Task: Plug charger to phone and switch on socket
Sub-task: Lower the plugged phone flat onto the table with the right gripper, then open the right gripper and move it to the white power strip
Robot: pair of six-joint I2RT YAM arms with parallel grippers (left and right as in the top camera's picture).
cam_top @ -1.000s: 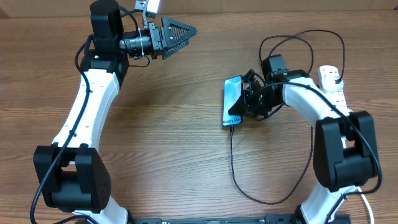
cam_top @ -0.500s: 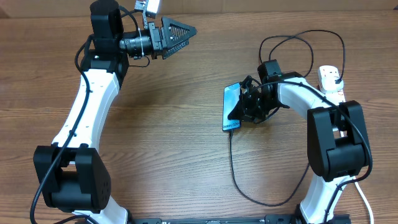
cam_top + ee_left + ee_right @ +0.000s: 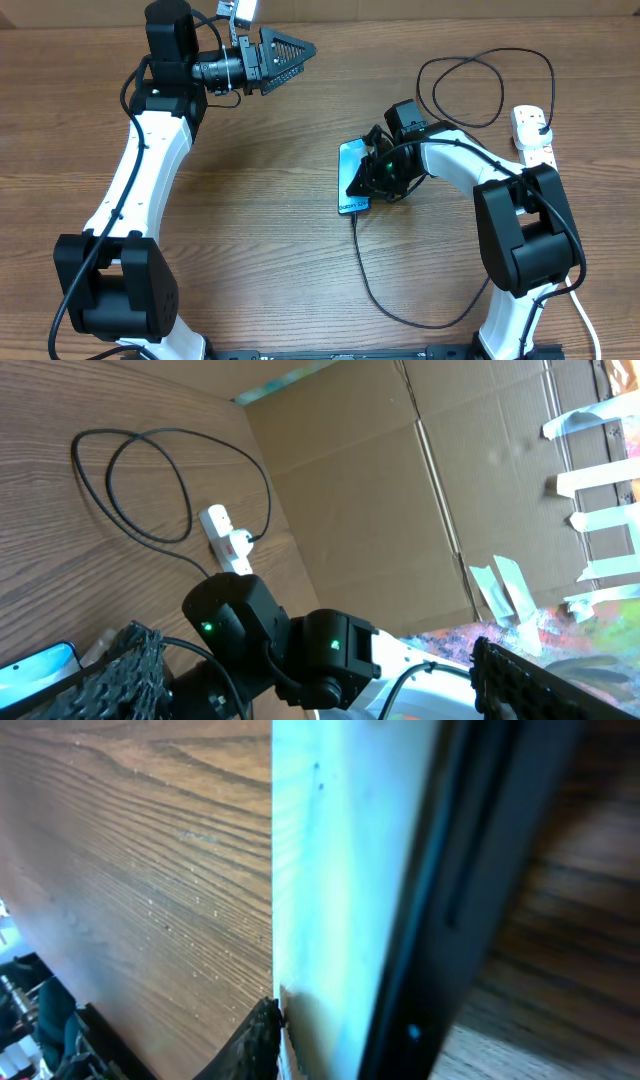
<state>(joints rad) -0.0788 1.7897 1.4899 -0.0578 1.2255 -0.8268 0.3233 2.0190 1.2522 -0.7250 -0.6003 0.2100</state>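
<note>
The right gripper (image 3: 375, 178) holds the phone (image 3: 349, 178) by its side on the worktop (image 3: 250, 230). The charger (image 3: 354, 243) looks plugged into the phone's bottom end. Moving the phone too far could tug the tip out. The left gripper (image 3: 295, 52) is wide open, far off.

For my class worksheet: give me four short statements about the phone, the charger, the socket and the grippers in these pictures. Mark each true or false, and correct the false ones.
1. The charger, a thin black cable, meets the lower end of the phone. True.
2. The left gripper holds the phone. False: it is open and empty, far from the phone; the right gripper grips it.
3. The socket lies on the right arm's side of the table. True.
4. The phone's screen is red. False: it is light blue.
</note>
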